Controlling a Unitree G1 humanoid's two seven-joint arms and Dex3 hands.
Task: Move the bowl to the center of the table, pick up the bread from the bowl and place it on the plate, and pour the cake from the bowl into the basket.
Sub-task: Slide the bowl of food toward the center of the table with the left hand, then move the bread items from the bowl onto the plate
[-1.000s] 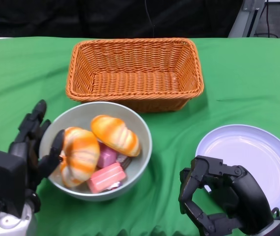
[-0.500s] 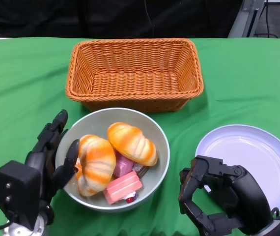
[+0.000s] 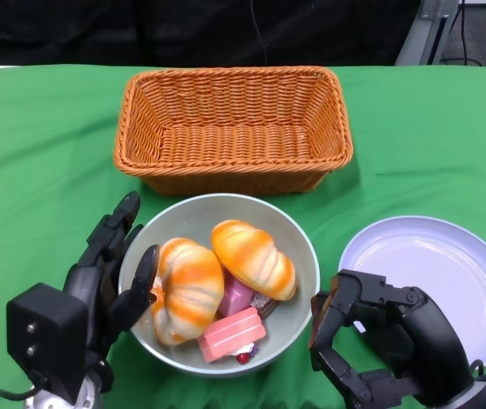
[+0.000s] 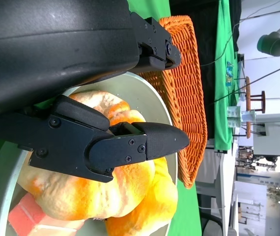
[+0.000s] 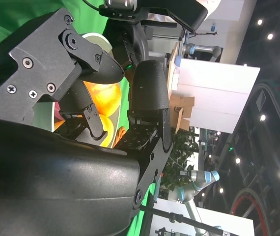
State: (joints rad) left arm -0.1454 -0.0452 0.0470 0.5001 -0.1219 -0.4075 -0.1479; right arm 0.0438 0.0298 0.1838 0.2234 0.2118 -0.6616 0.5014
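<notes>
Left hand: fingers spread open at grey bowl rim.
Right hand: fingers clenched, holding nothing.
Bowl: two bread rolls, pink cakes.

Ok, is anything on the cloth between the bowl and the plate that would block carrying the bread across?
Nothing lies on the cloth between the bowl and the plate. The right hand sits low near that gap, fingers curled and empty. The bread itself lies on top, uncovered.
</notes>
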